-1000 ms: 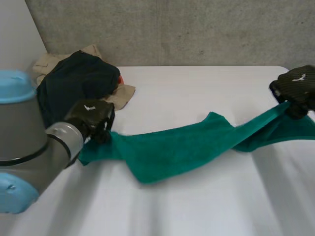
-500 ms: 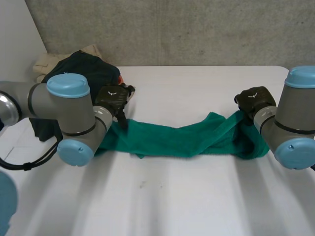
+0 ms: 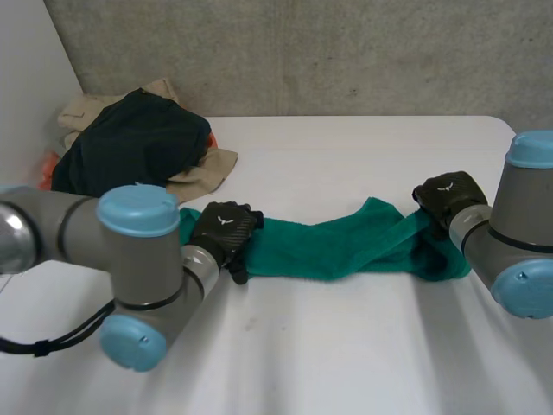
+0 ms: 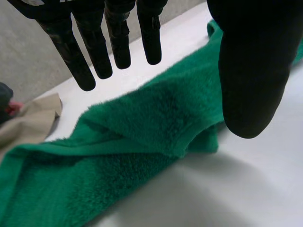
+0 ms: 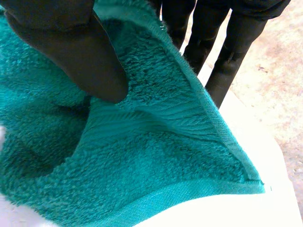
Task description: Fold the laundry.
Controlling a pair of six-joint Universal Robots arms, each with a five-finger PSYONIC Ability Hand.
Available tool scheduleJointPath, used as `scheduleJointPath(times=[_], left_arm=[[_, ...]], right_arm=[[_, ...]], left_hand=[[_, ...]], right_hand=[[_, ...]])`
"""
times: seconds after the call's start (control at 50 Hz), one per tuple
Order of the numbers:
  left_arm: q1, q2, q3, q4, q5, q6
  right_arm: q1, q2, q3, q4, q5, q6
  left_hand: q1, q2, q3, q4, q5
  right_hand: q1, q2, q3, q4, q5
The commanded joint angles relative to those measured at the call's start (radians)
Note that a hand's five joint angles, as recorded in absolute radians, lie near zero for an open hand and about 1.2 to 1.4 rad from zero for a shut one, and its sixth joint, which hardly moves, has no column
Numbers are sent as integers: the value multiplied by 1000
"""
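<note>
— Where is the green towel (image 3: 337,246) found?

— It is laid as a long, rumpled band across the middle of the white table (image 3: 346,346), stretched from one hand to the other and folded over on itself in places.

— How is its right end held?

— It is pinched by the right hand (image 3: 448,194). In the right wrist view the towel (image 5: 142,165) is seen clamped near its hemmed edge, with the thumb pressed on the near face and the fingers set behind the cloth.

— And the left end?

— The left hand (image 3: 223,232) is placed over it, but nothing is gripped. In the left wrist view the fingers are held straight and well apart from the thumb, and the towel (image 4: 142,137) is seen lying doubled beneath the palm.

— What else is to be noted?

— A heap of laundry is left at the table's far left corner, where a dark garment (image 3: 130,143) is piled on a beige cloth (image 3: 207,169). The heap is kept apart from the towel. The left arm (image 3: 130,259) is bent across the near left of the table, and the right arm (image 3: 518,251) is seen at its right edge. A grey concrete wall (image 3: 302,52) is seen behind the table.
</note>
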Motion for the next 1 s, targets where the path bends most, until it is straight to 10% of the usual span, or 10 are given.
scheduleJointPath(times=[0.02,0.12,0.42,0.64,0.86,1.0], left_arm=[[20,-118,142,-31,0,1],[57,-113,172,-63,-6,-3],[114,408,106,-219,0,-33],[158,296,115,-437,3,179],[164,26,346,-281,6,214],[174,6,604,140,11,211]], right_arm=[[0,1,22,-2,-5,0],[-1,-8,34,-3,0,-2],[-126,-380,-53,224,-24,-261],[-129,-415,-64,431,-113,-295],[-115,-147,-186,269,-86,-169],[-115,-93,-448,-90,27,19]], left_hand=[[196,197,197,195,191],[985,987,986,985,980],[986,987,986,985,981],[986,987,986,985,981],[986,987,986,985,981],[986,987,986,985,981]], right_hand=[[258,219,212,201,234],[258,219,212,201,234],[258,219,212,201,234],[258,219,212,201,234],[258,219,212,201,234],[258,219,212,201,234]])
